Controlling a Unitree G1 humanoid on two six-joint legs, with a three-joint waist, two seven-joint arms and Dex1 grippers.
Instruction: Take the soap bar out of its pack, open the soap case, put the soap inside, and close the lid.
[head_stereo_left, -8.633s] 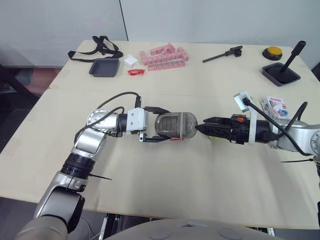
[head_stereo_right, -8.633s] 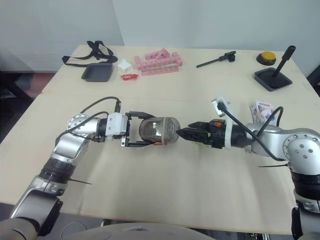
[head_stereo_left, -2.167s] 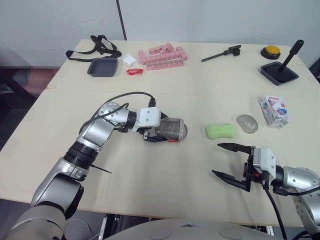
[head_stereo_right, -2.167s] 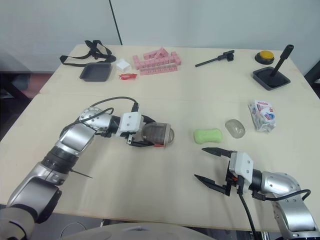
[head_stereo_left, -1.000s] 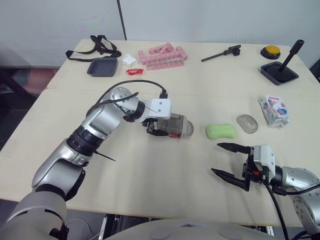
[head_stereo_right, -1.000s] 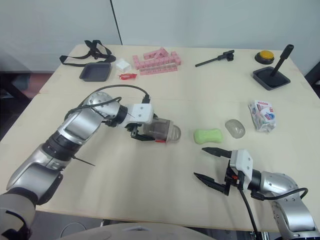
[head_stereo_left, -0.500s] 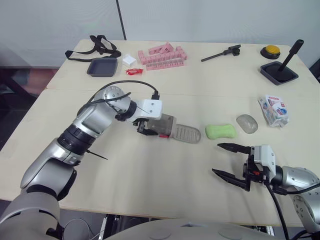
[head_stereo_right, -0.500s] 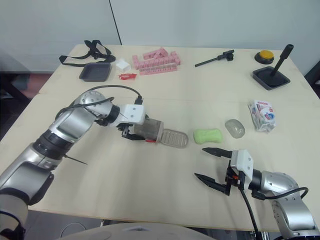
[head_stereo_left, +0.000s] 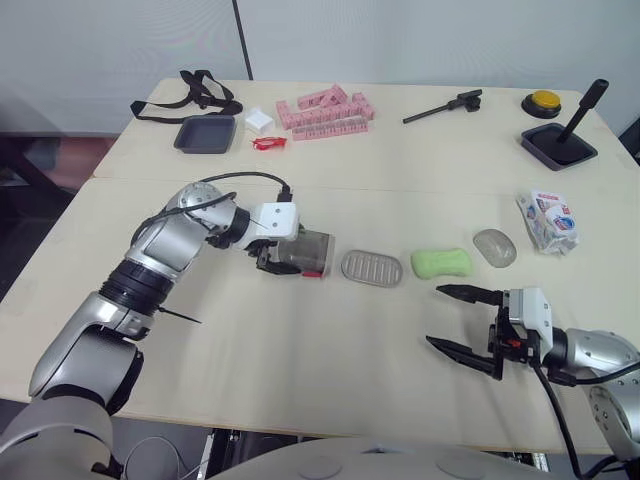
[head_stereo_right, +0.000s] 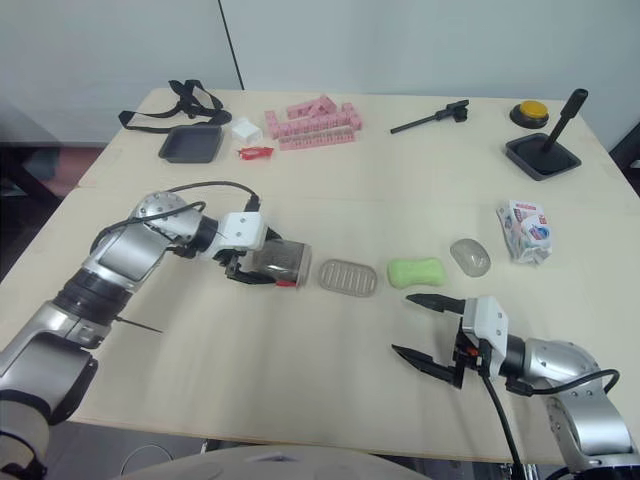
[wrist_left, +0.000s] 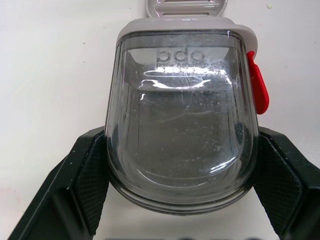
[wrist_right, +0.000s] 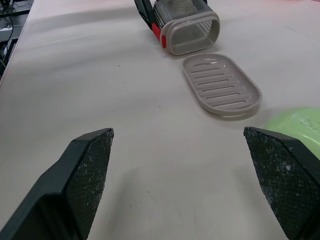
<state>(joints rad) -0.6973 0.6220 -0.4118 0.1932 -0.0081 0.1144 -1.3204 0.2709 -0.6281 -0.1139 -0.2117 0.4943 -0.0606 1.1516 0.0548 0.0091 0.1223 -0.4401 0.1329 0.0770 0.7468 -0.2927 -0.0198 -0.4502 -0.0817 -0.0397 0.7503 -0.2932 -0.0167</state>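
With left gripper (wrist_left: 181, 140), clasps the smoky case shell (head_stereo_left: 306, 252), just left of the ribbed tray (head_stereo_left: 371, 267). With right gripper (head_stereo_left: 436, 316), hovers spread wide, nearer than the green soap (head_stereo_left: 441, 262).

1. A pale wooden table (head_stereo_left: 300, 340) with a smooth matte top spans the scene, evenly lit, with only faint, soft shadows on its surface.
2. A thin straight seam (head_stereo_left: 420, 188) crosses the table from side to side, dividing its near part from its far part.
3. Beyond the table's far edge stands a plain light-grey wall (head_stereo_left: 420, 40).
4. A narrow dark vertical strip (head_stereo_left: 241, 45) splits that wall, rising from behind the table's far edge.
5. Off the table's left side lies a dark floor (head_stereo_left: 25, 215), with a reddish patch (head_stereo_left: 58, 160) near the seam's end.
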